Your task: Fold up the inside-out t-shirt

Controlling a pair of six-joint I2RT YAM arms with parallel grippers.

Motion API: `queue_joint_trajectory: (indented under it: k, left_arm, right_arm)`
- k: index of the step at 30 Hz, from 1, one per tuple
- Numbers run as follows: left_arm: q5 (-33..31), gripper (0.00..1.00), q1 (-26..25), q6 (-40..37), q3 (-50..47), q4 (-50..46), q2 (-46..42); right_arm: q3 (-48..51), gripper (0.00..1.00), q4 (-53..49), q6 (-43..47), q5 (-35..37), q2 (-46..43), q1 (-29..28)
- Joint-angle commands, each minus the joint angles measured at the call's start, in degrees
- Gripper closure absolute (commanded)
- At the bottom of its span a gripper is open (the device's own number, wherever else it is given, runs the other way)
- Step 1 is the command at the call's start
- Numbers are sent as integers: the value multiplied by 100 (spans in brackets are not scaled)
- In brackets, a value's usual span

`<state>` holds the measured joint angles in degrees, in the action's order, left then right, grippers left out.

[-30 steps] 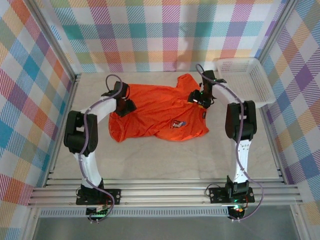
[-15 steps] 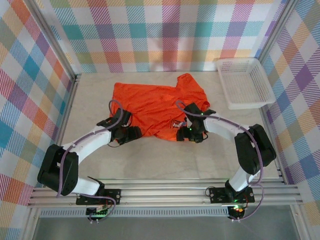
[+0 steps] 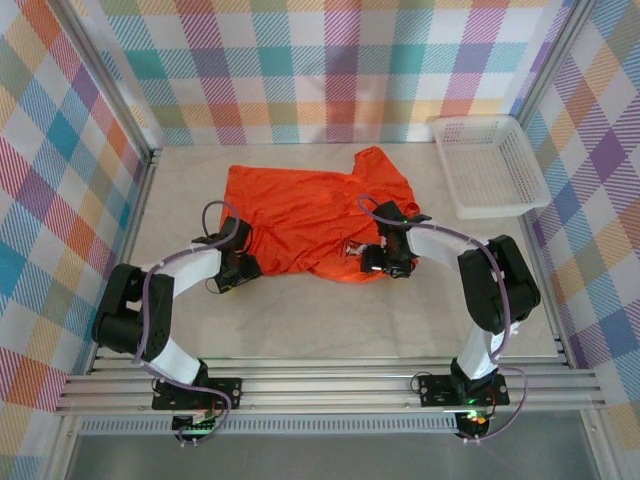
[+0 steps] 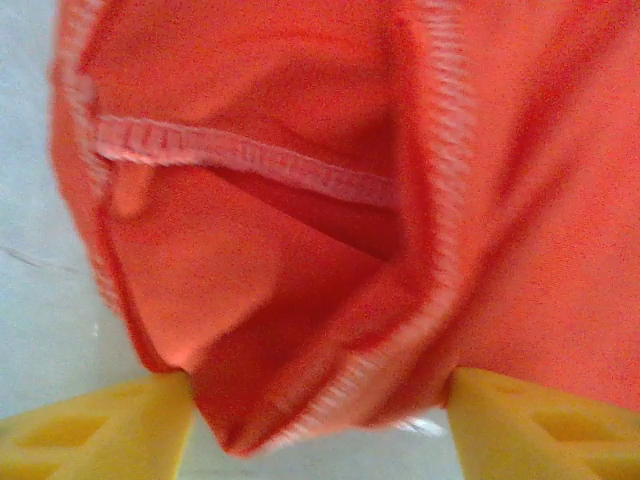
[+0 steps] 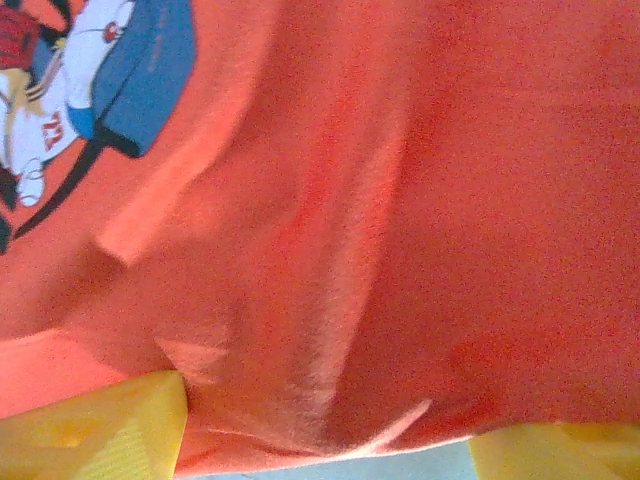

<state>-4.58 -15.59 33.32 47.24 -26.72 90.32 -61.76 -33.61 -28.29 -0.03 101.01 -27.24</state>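
**A:** Where is the left gripper?

**B:** Low on the table, at the near left corner of the shirt. In its wrist view the yellow fingers stand far apart. The stitched corner of the cloth lies in the gap and reaches both of them. The jaws are wide and nothing is pinched.

**A:** And the shirt itself?

**B:** It lies spread out on the table, from the middle toward the back wall. It is bright orange, with a sleeve sticking out at its far right. The print sits near the front hem, right of centre.

**A:** The right gripper?

**B:** It is down at that same front hem, just right of the print. Its wrist view has one finger at each lower corner, so it is spread wide too. The hem runs between the fingers and a soft ridge of fabric climbs up the middle. The blue cap of the print is at the upper left.

**A:** Is it gripping?

**B:** No. The jaws straddle the edge without closing on it.

**A:** What is further right?

**B:** A white basket stands in the far right corner, apart from the shirt.
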Motion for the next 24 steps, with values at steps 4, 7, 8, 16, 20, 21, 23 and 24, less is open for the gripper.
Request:
queue_joint_trajectory:
  k: [4,7,8,16,20,21,23,24]
  left_arm:
    - [21,94,198,-103,386,41,371]
    - [-387,100,316,-199,667,-686,-58]
    - [-518,100,372,-230,759,-936,-304]
    - [-1113,100,898,-341,1404,-2298,-2367]
    - [-1268,100,940,-438,1843,-2602,-2829]
    - [-1272,100,940,-457,1929,-2610,-2841]
    - [-1269,100,943,-489,2071,-2565,-2739]
    - [-1266,100,943,-501,2106,-2497,-2643]
  right_arm:
    - [-241,58,44,58,118,154,94]
    - [-301,90,-247,186,194,-61,149]
    - [-293,97,-410,242,258,-221,158]
    - [-276,100,-2035,560,260,-2309,199]
    - [-619,100,-2526,652,-7,-2977,361]
    - [-725,100,-2576,680,-42,-3022,405]
    - [-970,100,-2600,767,-118,-2988,536]
    - [-1055,100,-2565,799,-128,-2927,612]
